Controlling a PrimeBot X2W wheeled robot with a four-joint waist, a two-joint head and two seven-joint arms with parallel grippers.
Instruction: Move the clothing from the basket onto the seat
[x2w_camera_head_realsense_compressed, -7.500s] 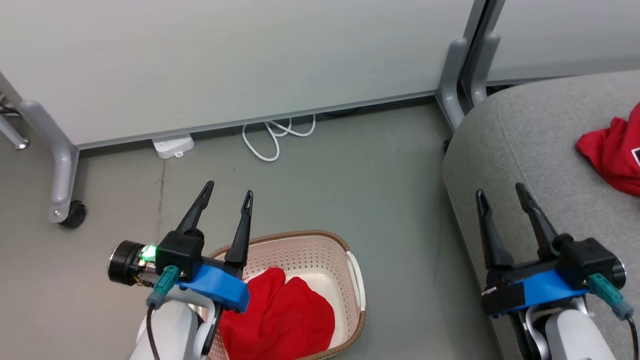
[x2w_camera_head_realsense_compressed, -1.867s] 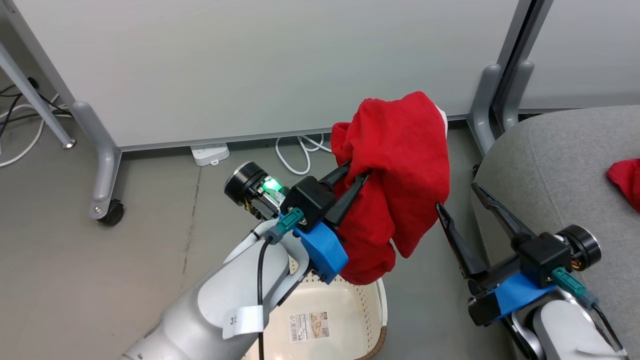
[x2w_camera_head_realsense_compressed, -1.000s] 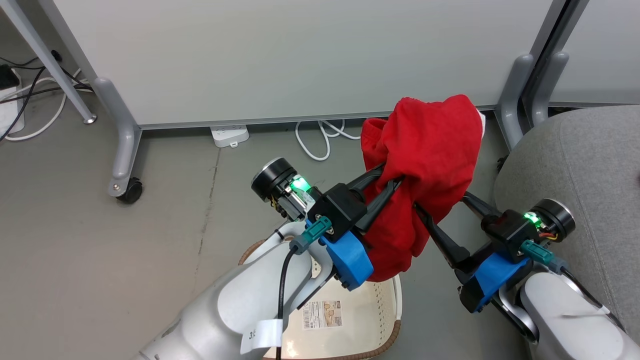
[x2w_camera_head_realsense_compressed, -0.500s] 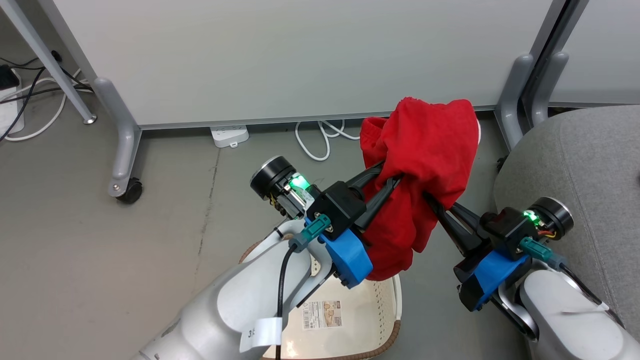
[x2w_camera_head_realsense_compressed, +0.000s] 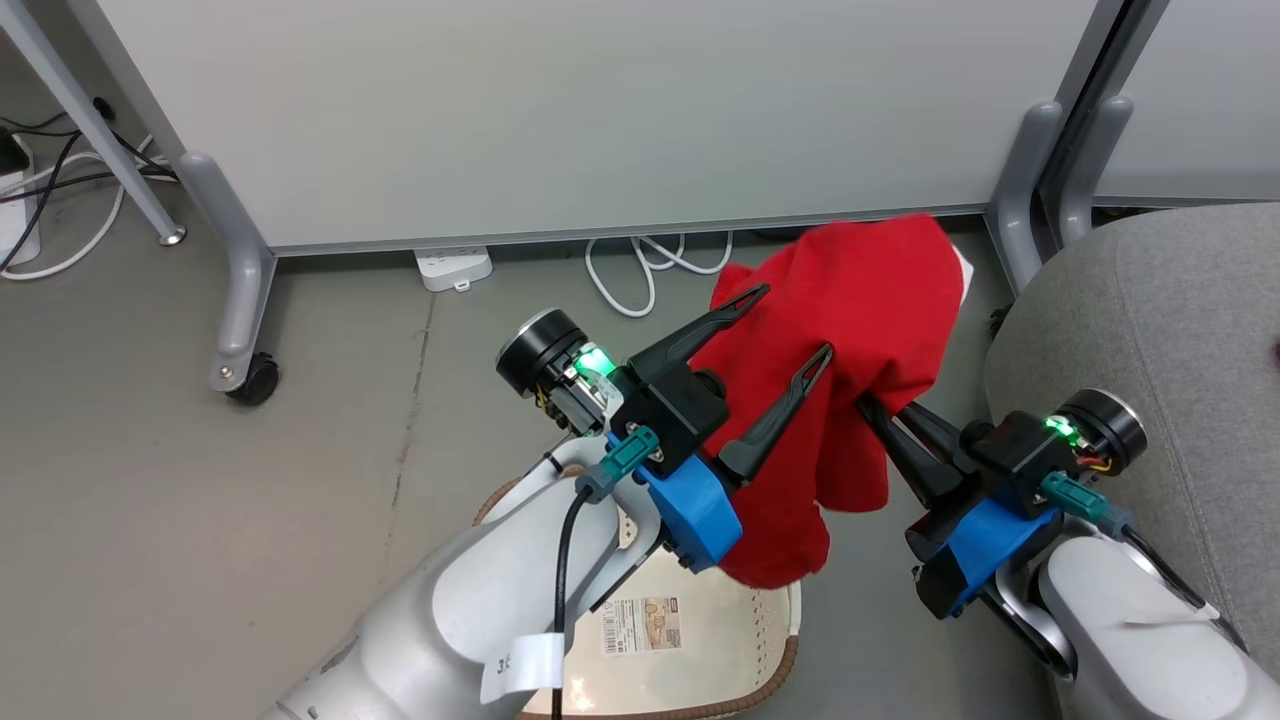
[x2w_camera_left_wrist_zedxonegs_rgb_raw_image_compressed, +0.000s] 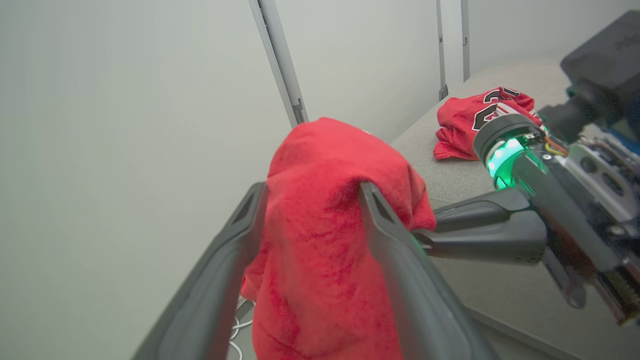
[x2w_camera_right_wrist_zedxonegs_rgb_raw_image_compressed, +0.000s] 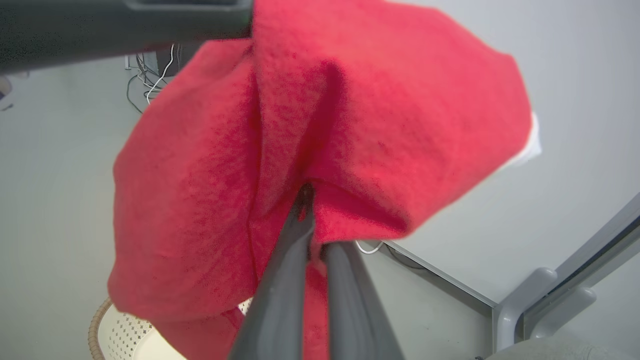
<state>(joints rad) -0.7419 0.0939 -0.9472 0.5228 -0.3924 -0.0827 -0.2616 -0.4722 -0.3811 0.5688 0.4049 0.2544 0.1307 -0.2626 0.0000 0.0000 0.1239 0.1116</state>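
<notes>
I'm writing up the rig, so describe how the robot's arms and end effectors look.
The left end effector and right end effector each have two long tapered black fingers, a blue mount, a teal connector and a green light. Pale grey forearms; black cable and white tag on the left.

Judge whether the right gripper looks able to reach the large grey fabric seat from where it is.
Probably yes. The right gripper is shut on the soft red garment, the left gripper stands open, and the seat lies just beside that arm with nothing between.
</notes>
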